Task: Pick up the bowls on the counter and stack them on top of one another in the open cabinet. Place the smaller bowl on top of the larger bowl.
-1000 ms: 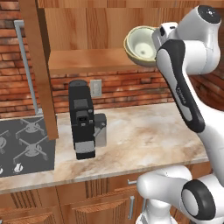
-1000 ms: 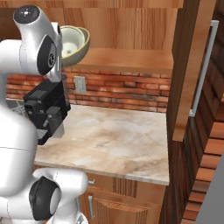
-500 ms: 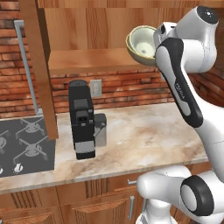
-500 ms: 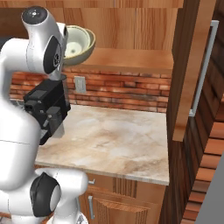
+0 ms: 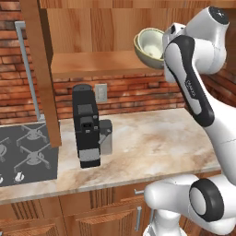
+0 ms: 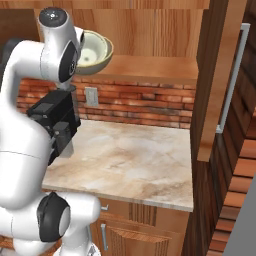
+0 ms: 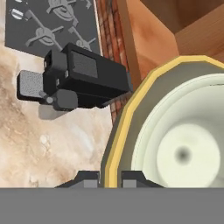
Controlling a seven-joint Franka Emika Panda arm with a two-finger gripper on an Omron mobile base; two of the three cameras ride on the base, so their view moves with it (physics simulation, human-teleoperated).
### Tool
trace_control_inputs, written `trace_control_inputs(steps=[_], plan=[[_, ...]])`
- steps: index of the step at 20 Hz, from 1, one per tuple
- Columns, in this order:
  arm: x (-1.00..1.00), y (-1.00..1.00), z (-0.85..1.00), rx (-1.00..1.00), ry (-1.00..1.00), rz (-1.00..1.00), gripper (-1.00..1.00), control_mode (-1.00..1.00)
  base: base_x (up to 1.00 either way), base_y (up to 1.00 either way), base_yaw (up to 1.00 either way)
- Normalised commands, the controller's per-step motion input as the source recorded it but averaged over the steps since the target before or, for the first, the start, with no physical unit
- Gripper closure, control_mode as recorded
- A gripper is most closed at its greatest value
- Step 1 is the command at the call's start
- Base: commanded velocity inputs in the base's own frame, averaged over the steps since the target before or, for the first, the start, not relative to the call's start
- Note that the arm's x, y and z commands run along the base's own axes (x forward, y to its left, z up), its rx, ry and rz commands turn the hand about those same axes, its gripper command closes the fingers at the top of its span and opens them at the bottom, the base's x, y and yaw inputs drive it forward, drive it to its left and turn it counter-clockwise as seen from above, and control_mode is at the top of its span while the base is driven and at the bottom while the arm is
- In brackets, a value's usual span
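two-finger gripper clamped on the rim of the wide olive-tan glossy bowl with the smaller cream bowl nested in it — tilted, held just above the light-brown wooden cabinet's plank shelf.

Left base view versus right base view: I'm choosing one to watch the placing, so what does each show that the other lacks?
Left base view alone: the stove top and the cabinet door's steel handle. Right base view alone: a second bar handle on tall wooden panelling at the right. Both: the nested bowls tilted at the open cabinet, the black coffee machine, the counter.
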Motion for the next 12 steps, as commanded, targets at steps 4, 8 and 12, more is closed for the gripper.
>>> trace_control_inputs(steps=[4, 8, 12], plan=[[0.25, -0.01, 0.00, 0.09, 0.00, 0.00, 1.00, -1.00, 0.00, 0.00, 0.00], [0.29, 0.00, -0.02, 0.07, 0.00, 0.00, 1.00, -1.00, 0.00, 0.00, 0.00], [0.27, 0.00, -0.09, 0.01, 0.00, 0.00, 1.00, -1.00, 0.00, 0.00, 0.00]])
